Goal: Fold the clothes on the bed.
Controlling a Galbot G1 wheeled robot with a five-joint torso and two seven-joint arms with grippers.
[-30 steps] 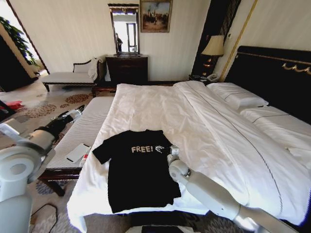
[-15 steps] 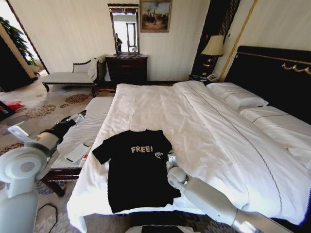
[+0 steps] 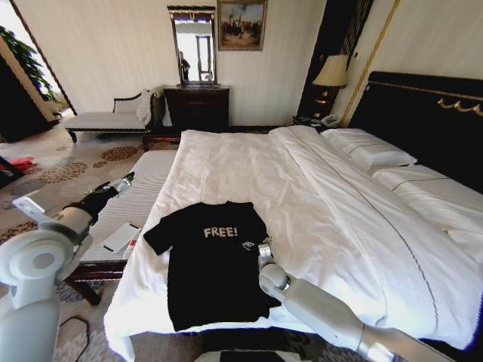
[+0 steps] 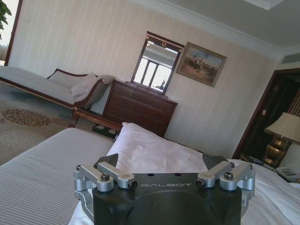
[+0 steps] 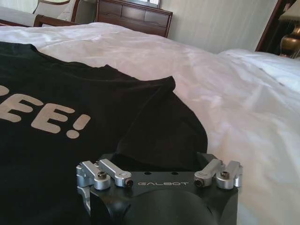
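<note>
The clothes are one black T-shirt (image 3: 215,264) with a white "FREE!" print, lying flat near the foot corner of the bed (image 3: 317,188) on its white duvet. My right gripper (image 3: 250,244) hovers low at the shirt's right sleeve; in the right wrist view the sleeve (image 5: 154,117) lies just ahead of the open right gripper (image 5: 157,152), with fabric between its fingers. My left gripper (image 3: 125,180) hangs out over the striped bench beside the bed, well away from the shirt. In the left wrist view the left gripper (image 4: 161,161) is open and holds nothing.
A striped bench (image 3: 132,200) runs along the bed's left side with a white flat device (image 3: 121,236) on it. Pillows (image 3: 370,151) and a dark headboard (image 3: 430,113) are on the right. A chaise (image 3: 113,117), a dresser (image 3: 198,105) and a lamp (image 3: 330,72) stand by the far wall.
My right gripper has come down at the shirt's right sleeve. My left arm has come down slightly. The shirt lies as before.
</note>
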